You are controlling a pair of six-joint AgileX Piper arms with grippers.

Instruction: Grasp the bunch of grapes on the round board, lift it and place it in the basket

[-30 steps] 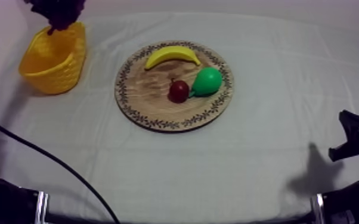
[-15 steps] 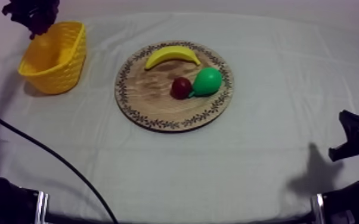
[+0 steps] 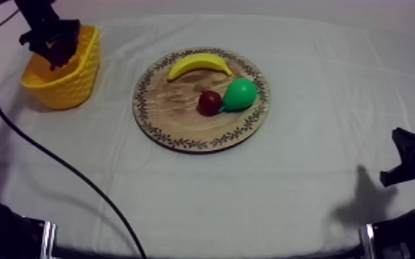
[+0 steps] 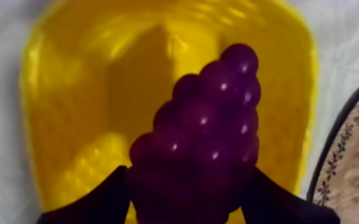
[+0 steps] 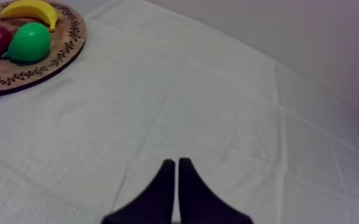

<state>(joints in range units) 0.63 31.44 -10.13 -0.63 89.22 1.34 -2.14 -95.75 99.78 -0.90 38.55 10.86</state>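
The table wears a grey-white cloth [image 3: 286, 193], creased in long fold lines, and a pale bare wall stands behind its far edge. At ten o'clock on the table sits the yellow basket [image 3: 65, 83]. The left gripper [image 3: 55, 45] hangs in its mouth, fingers clamped on either side of the bunch of grapes [image 4: 209, 131], which hangs over the basket's yellow inside. I cannot tell whether the grapes touch the bottom.

Near the middle lies the round wooden board [image 3: 176, 117], well apart from the basket. On it are a banana [image 3: 198, 64] at twelve o'clock, a pear [image 3: 240, 94] towards three, and a small red fruit [image 3: 209, 102] touching the pear's nine o'clock side.

The right gripper [image 5: 175, 173] rests at the right edge, between three and four o'clock, over bare cloth, its fingers pressed together on nothing.
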